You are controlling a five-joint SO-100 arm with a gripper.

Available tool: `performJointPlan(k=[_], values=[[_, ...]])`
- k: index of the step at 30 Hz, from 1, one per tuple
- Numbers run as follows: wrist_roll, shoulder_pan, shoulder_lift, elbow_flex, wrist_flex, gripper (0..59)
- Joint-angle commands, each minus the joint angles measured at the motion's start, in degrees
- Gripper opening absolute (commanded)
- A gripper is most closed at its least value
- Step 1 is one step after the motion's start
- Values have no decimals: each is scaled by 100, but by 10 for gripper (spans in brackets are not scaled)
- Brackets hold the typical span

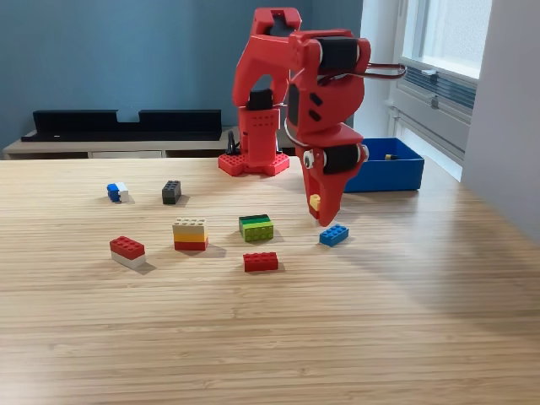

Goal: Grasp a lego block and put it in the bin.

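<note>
My red gripper (323, 215) points straight down just above the table, right of centre in the exterior view. A small yellow lego block (315, 202) is pinched at the left edge of its jaws, lifted off the wood. Just below and to the right of the fingertips a blue lego block (334, 235) lies on the table, apart from the gripper. The bin (384, 179), a low blue open box, stands behind the gripper to the right, and something small and yellow (389, 156) shows inside it.
Loose bricks lie left of the gripper: a red one (261, 261), a green stack (256, 228), a white-yellow-red stack (190, 234), a red-and-white one (127, 251), a black one (171, 192) and a blue-and-white one (117, 191). The arm's base (253, 160) stands at the table's back edge.
</note>
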Motion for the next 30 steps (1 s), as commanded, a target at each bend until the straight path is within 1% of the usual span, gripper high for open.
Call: performJointPlan(k=[1,7,13,17,20,25,30], values=[[88,-703,1863,404,149,0],[378,-1837,2892,1292,158,0],[782,-3006,3542,1635,334,0],[984,-3771,3709,1942,369,0],[1116,-4315,3709,2048,475,0],[1283,-5177,3709,2391,475,0],[1143,-5836,3709,2900,475,0]])
